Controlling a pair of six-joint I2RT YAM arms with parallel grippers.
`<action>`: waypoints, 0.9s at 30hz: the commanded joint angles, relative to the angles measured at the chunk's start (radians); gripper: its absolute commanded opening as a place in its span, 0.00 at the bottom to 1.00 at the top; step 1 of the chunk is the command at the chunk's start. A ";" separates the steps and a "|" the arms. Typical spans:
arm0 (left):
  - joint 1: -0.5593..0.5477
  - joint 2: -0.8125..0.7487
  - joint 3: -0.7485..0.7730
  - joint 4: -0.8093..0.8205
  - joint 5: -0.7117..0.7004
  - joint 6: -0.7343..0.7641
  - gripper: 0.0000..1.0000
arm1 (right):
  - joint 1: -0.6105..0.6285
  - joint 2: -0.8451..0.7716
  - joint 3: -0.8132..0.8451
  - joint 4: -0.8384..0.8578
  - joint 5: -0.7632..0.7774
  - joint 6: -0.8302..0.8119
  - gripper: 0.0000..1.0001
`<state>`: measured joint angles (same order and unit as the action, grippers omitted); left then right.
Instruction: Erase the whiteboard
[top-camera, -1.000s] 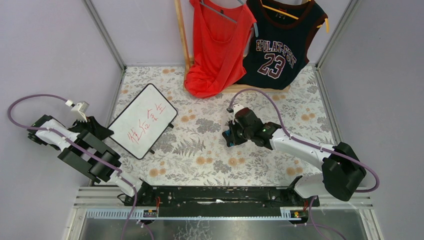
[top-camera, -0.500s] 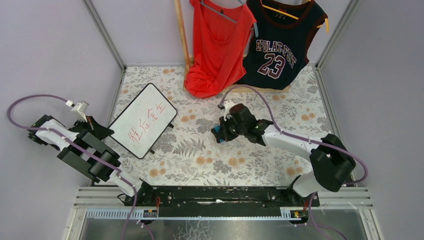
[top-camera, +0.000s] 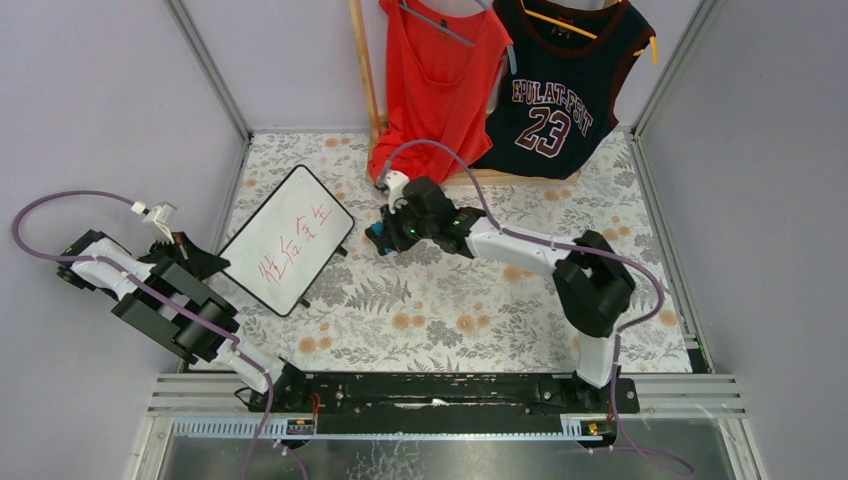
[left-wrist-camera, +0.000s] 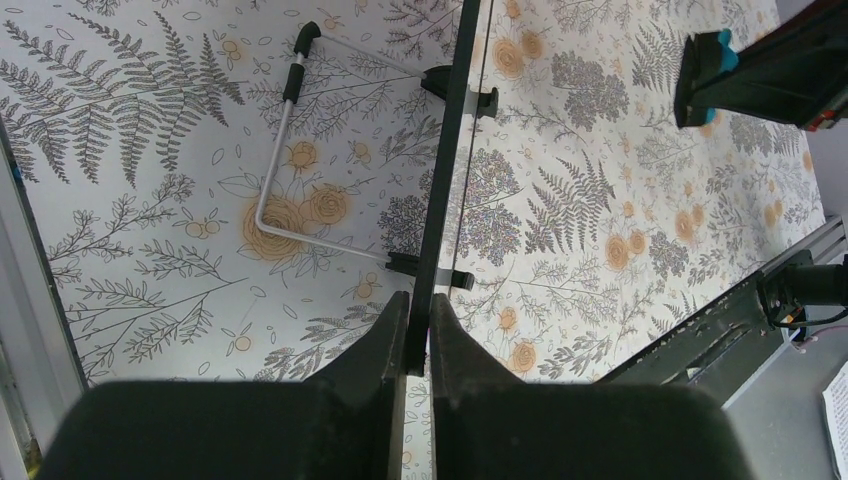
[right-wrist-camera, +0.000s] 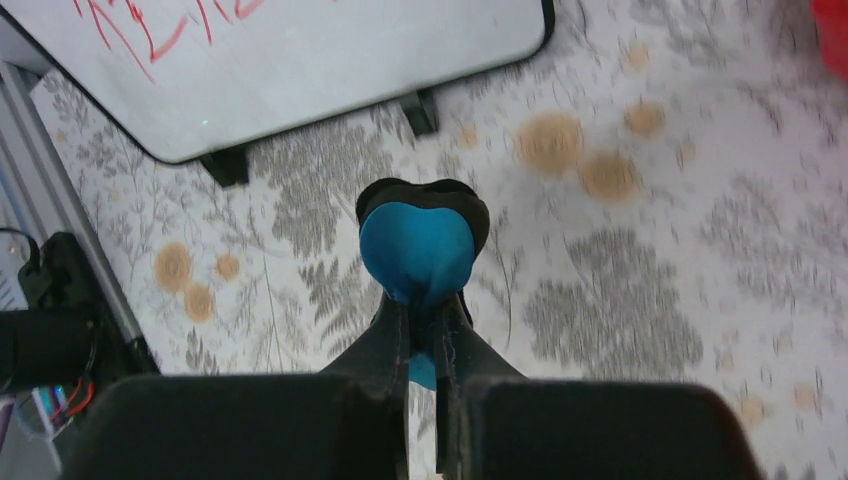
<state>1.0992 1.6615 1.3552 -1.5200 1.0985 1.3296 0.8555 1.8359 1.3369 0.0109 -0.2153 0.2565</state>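
The floral-patterned table (top-camera: 450, 310) carried the whiteboard (top-camera: 285, 240) toward its left side, propped at a tilt on a wire stand (left-wrist-camera: 275, 190) and well short of the red top (top-camera: 435, 90) and the dark jersey (top-camera: 560, 90) hanging at the back. Over the last second the right arm (top-camera: 520, 250) had swung from the middle of the table out toward the board, so that it now stretched leftward with its tip just beside the board's right corner but not yet touching it. The left arm (top-camera: 160, 300) had barely shifted; the left gripper (left-wrist-camera: 419, 310) still pinched the board's thin black frame at its near-left edge. The right gripper (right-wrist-camera: 425, 320) was clamped on a blue-faced eraser (right-wrist-camera: 418, 250), as it had been all along. The red handwriting (top-camera: 292, 245) was untouched. With the board apparently steadied and the eraser brought up, wiping seemed ready to start, though none had been done.
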 joint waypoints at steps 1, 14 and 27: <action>0.011 0.047 -0.006 0.069 -0.041 0.019 0.00 | 0.013 0.121 0.199 0.016 -0.030 -0.076 0.00; 0.011 0.039 -0.017 0.070 -0.066 0.027 0.00 | 0.023 0.488 0.659 0.058 0.064 -0.131 0.00; 0.012 -0.001 -0.031 0.069 -0.078 0.030 0.00 | 0.035 0.614 0.788 0.194 0.084 -0.137 0.00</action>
<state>1.0992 1.6588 1.3418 -1.5234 1.0912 1.3376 0.8726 2.4752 2.1002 0.0925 -0.1471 0.1253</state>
